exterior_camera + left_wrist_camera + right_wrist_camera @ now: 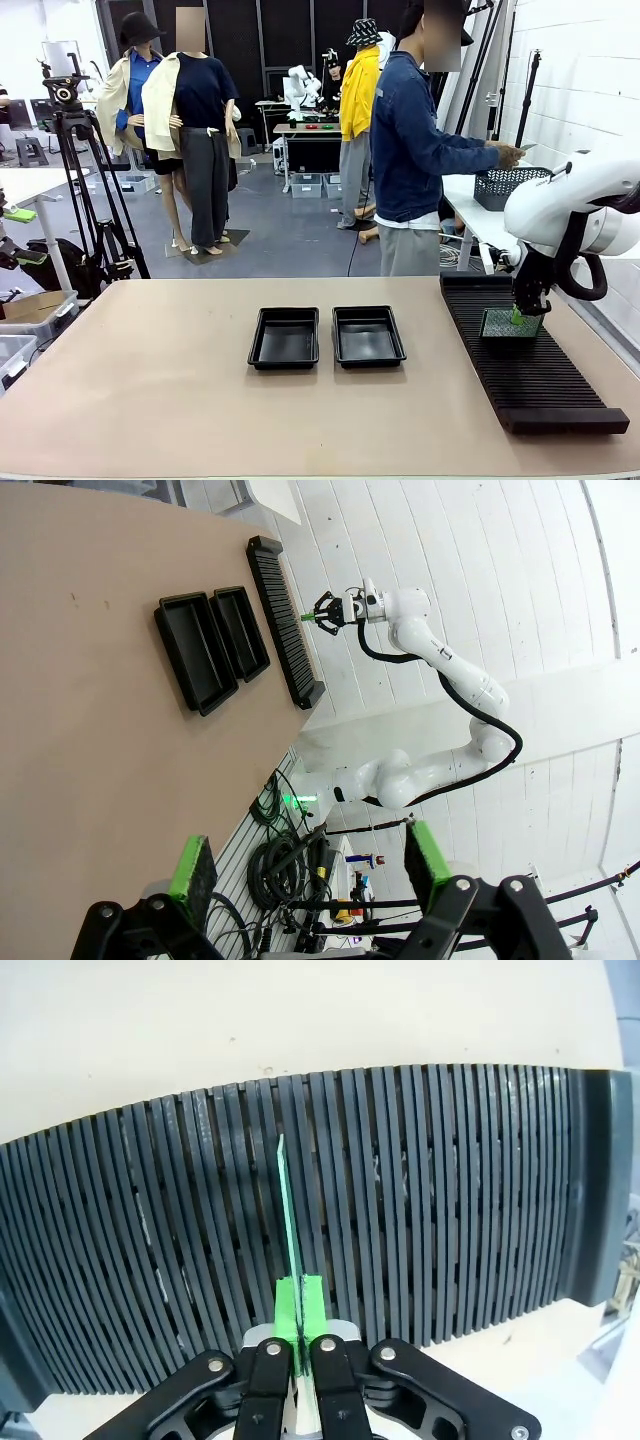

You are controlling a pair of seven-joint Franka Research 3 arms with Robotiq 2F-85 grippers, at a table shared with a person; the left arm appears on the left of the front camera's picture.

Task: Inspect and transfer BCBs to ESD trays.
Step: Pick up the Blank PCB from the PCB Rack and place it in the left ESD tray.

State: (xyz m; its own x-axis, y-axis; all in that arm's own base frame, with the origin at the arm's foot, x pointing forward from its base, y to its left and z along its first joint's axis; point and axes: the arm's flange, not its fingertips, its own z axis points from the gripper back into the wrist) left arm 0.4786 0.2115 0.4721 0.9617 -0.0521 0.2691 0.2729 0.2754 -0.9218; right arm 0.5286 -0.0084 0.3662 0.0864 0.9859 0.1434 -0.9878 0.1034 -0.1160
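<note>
One green BCB (500,324) stands on edge in a slot of the long black ribbed rack (530,375) at the table's right. My right gripper (522,312) is shut on the board's top edge. In the right wrist view the BCB (289,1230) shows edge-on, pinched between the green pads of the right gripper (300,1310). Two black ESD trays (285,338) (368,336) lie side by side at the table's middle, both with bare floors. My left gripper (310,865) hangs open high over the table, holding nothing, far from the trays (195,650).
A person (410,150) stands at the far side, turned toward a dark mesh basket (510,186) on a side table at the right. A camera tripod (85,190) stands off the table's far left. The rack (450,1210) runs along the table's right edge.
</note>
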